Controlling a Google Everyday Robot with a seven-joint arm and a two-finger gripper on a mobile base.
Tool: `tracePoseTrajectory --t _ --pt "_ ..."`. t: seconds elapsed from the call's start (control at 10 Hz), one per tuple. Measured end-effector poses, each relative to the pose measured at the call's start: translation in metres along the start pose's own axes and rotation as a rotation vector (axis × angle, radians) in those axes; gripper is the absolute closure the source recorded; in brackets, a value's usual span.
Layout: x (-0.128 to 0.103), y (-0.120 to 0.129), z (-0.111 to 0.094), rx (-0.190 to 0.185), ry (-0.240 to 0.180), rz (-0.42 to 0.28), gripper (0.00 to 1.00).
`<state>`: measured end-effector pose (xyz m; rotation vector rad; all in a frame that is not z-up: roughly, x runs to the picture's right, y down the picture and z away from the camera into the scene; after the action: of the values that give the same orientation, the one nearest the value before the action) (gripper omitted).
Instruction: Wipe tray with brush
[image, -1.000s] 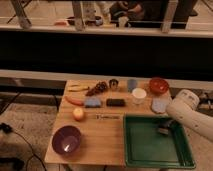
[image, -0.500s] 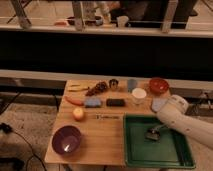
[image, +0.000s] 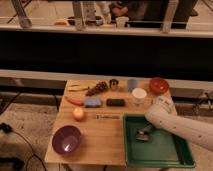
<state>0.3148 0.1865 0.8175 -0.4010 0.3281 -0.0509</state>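
- The gripper (image: 145, 132) is low inside the tray (image: 167, 152), in the tray's 10 o'clock part, near its left rim and far rim.
- As far as shows, the jaws pinch the brush (image: 140, 136): a dark grey lump sits at the tip, pointing down at the tray floor. Whether the bristles touch the floor or hang just above it, I cannot tell.
- The brush is at the jaws themselves, on their 7 o'clock side, so nothing has to be fetched. The only arm (image: 182, 129) already carries it.
- The arm comes in from 4 o'clock, crossing the tray's right half above the floor.
- The tray lies on the 5 o'clock corner of the worktop (image: 107, 142), with its long axis running 9 to 3 o'clock.
- From the brush, most of the bare floor lies toward 3 and 5 o'clock. My guess is that the next stroke should sweep that way, along the long axis.
- Just past the far rim, at 12 o'clock from the gripper, stands a white cup (image: 139, 94).
- A black block (image: 115, 102) lies at 10 o'clock, well clear of the tray.
- A purple bowl (image: 66, 139) sits far off at 9 o'clock.
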Motion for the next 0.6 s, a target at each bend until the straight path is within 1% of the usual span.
tracePoseTrajectory --t 0.2,0.5,0.6 --pt "-0.015 -0.004 -0.004 0.01 -0.025 -0.018 1.0" --pt "-0.015 0.003 -0.018 0.022 -0.042 -0.021 1.0" --pt "-0.011 0.01 -0.03 0.029 -0.046 -0.017 1.0"
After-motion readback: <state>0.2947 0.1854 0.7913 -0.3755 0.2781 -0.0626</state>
